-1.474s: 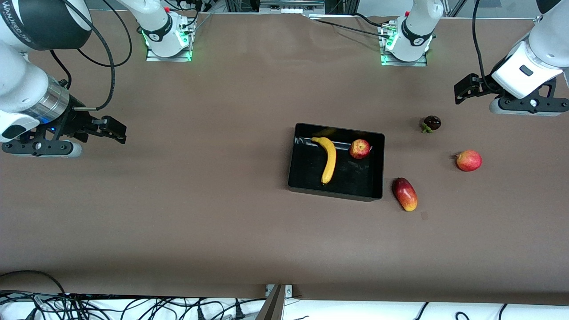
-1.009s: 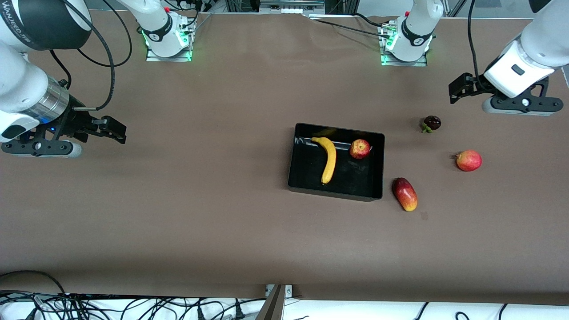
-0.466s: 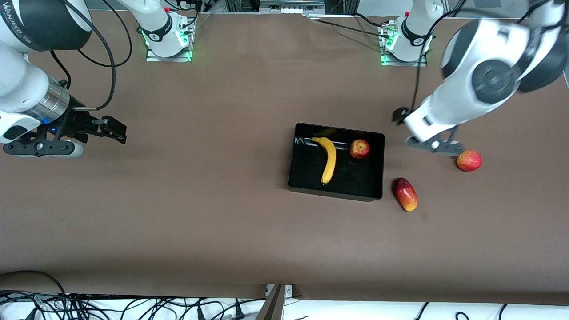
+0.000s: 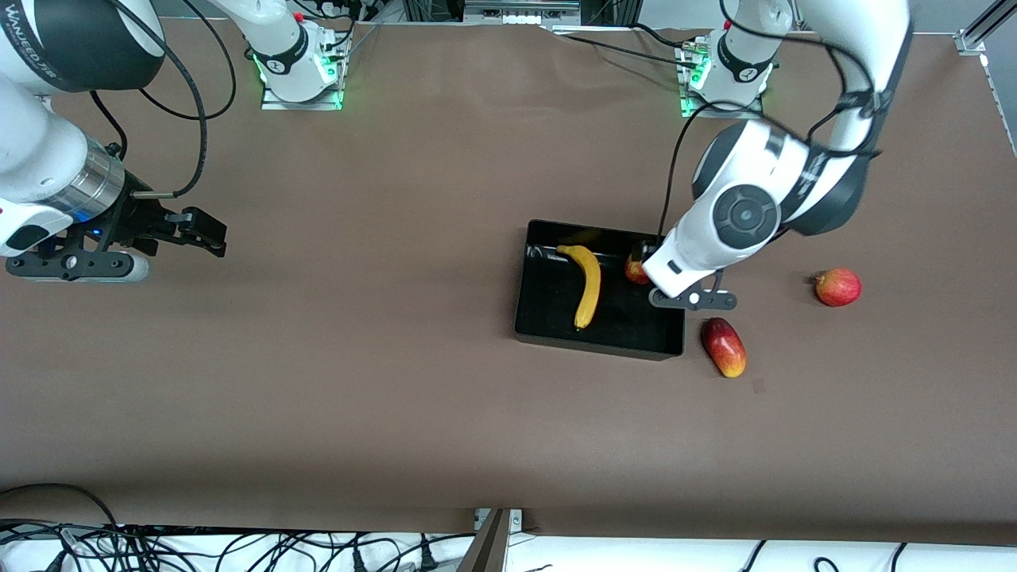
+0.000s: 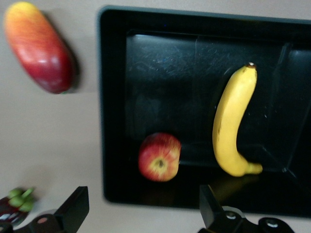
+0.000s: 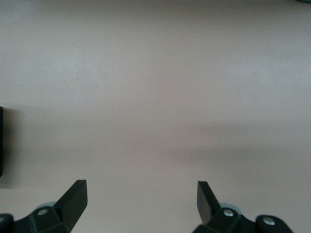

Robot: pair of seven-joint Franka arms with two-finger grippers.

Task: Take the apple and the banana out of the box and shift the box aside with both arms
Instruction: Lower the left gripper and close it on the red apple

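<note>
Box: black open-topped box point(image 4: 540, 318) near the table's middle, toward the left arm's end; glossy inside point(image 5: 165, 82)
Banana: yellow banana point(image 4: 589, 284) lying flat in the box, curved, on the floor at the side toward the right arm's end point(image 5: 235, 121)
Apple in box: small red apple point(image 4: 633, 272) with yellowish patches point(image 5: 159, 157), in the box by the wall toward the left arm's end, partly covered by the left wrist in the front view
Left gripper: left gripper point(image 5: 141, 213) in the air over the box's wall by that apple, fingers spread wide, holding nothing
Right gripper: right gripper point(image 6: 141, 201) waits over bare table point(image 4: 357, 397) well apart from the box, fingers wide, empty
Mango: oblong red-yellow mango point(image 4: 723, 346) on the table just beside the box's nearer corner
Other red fruit: second round red fruit point(image 4: 838, 287) on the table, farther toward the left arm's end
Mangosteen: mangosteen point(image 5: 14, 201), only part showing in the left wrist view
</note>
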